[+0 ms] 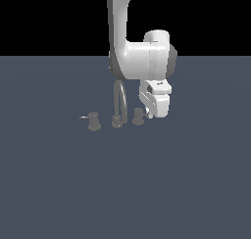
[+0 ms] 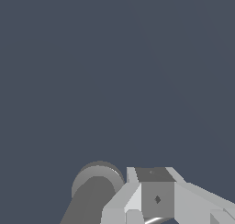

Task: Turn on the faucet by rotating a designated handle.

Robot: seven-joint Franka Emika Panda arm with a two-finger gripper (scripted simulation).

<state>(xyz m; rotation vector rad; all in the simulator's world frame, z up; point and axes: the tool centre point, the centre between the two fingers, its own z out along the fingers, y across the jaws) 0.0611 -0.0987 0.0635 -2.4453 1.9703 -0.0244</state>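
My end effector (image 1: 148,113) hangs low over the dark grey-blue surface (image 1: 125,184), right beside the handle (image 1: 138,117) on the exterior view's right, where the knob's lever pin would be. I cannot tell whether my fingers are parted or closed, or whether they touch the pin. In the wrist view one pale finger (image 2: 156,198) lies next to the knob's round grey base (image 2: 97,177). The handle stands at the right end of the faucet (image 1: 117,108). Just left of it rises the thin arched spout (image 1: 120,102), and further left sits the twin knob (image 1: 93,122), its pin pointing left. My white arm (image 1: 142,57) rises behind them.
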